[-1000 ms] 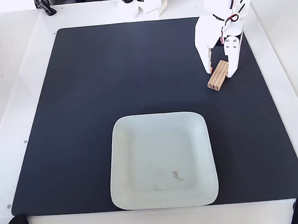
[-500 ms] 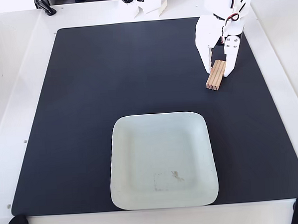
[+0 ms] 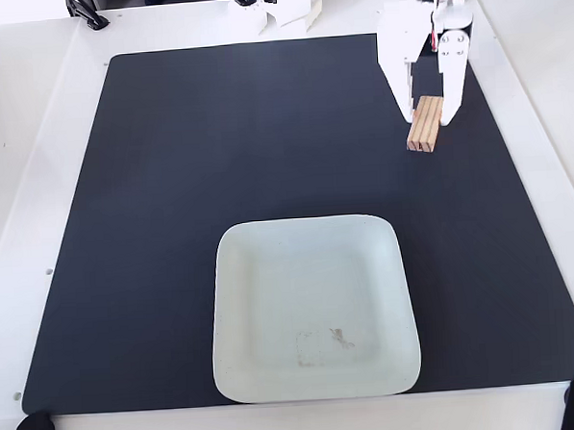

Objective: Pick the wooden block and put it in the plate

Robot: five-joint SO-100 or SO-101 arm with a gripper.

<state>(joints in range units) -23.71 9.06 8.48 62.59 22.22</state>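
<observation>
Gripping the block (image 3: 423, 123) between its two white fingers (image 3: 449, 108), the gripper (image 3: 429, 116) had closed to the block's width, one finger on each long side of the upper end, as far as I could judge from the fixed view. From this angle I could not see the contact faces themselves, so I took the hold as likely rather than certain.

Compared with half a second earlier, the block had shifted up and a little to the right in the picture, and its tilt had eased: it had lain more slanted before and stood closer to upright in the frame here. The gripper and arm (image 3: 421, 20) had moved the same way, toward the far edge of the mat (image 3: 170, 183). I could not tell whether the block's lower end was clear of the mat or only dragging on it.

I read that as the lift having begun, with the block following the fingers rather than slipping out. The plate (image 3: 308, 243) sat empty at the near side of the mat, well apart from the block, with only its small brown smudge (image 3: 340, 338) inside. So the carry toward the plate and the release were not yet done, and a narrow hold on one end meant the block could swing or drop on the way.
</observation>
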